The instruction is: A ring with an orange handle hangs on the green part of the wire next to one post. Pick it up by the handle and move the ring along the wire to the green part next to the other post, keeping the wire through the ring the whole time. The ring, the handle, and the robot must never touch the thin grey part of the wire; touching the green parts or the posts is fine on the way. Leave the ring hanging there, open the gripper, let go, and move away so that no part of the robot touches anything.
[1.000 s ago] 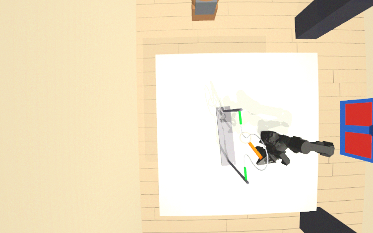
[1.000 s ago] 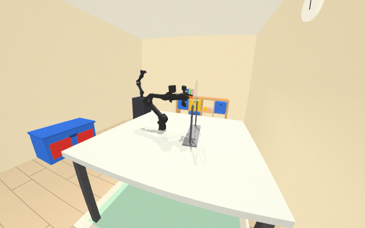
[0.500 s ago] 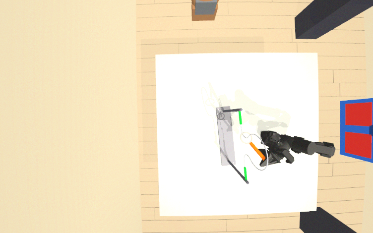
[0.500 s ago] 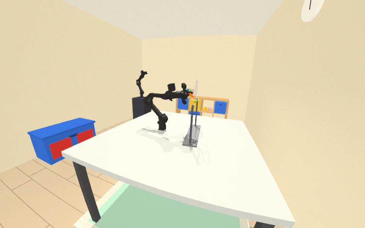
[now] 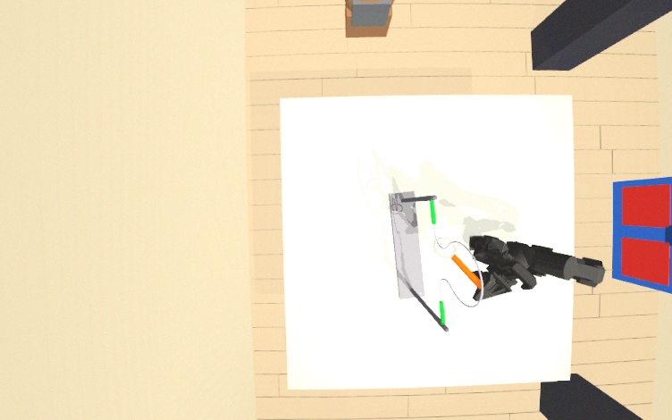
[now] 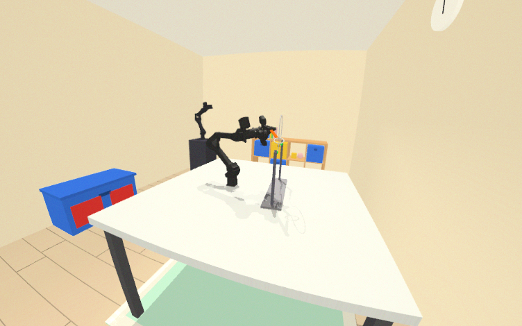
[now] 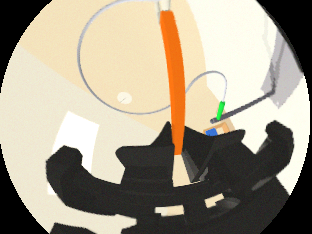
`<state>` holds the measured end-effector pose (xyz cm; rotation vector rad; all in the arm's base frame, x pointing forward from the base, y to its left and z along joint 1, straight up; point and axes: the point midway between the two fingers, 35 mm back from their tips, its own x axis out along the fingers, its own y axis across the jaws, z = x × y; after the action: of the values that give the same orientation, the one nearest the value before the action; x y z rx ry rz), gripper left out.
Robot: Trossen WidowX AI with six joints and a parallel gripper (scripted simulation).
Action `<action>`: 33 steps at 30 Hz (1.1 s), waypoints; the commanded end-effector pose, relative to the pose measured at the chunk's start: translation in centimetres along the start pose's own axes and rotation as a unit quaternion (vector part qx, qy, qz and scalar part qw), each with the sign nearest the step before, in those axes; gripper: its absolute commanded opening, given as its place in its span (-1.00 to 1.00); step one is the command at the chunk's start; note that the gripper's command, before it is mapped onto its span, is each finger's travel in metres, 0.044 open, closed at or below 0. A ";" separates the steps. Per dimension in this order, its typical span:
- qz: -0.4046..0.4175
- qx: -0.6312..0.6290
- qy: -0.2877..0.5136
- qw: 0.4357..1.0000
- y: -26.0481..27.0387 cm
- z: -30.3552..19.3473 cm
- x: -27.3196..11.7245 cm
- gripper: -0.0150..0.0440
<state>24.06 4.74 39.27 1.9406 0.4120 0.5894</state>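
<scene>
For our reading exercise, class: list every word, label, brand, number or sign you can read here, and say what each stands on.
None can be read.
The round white wall clock shows a dark hand, but no numbers can be made out.
The blue cabinet with red doors shows no lettering.

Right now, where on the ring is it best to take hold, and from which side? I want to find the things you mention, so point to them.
Best, I think, by the orange handle [image 5: 466, 271] [image 6: 273, 133] [image 7: 173, 75], near its free end, from the robot's side: the handle is long and slim and slants away from the wire [image 5: 482, 277] [image 7: 79, 55] toward the robot. The gripper [image 5: 478, 287] [image 7: 171, 124] is closed there.
</scene>
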 end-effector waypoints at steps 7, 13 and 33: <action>0.025 0.034 0.001 0.999 2.1 -0.1 0.0 -1.00; 0.034 0.052 0.001 0.998 3.0 0.1 -0.1 -1.00; 0.012 0.018 0.002 1.000 3.9 0.3 -0.2 -1.00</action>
<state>24.27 2.73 42.29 2.0154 0.4043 0.6024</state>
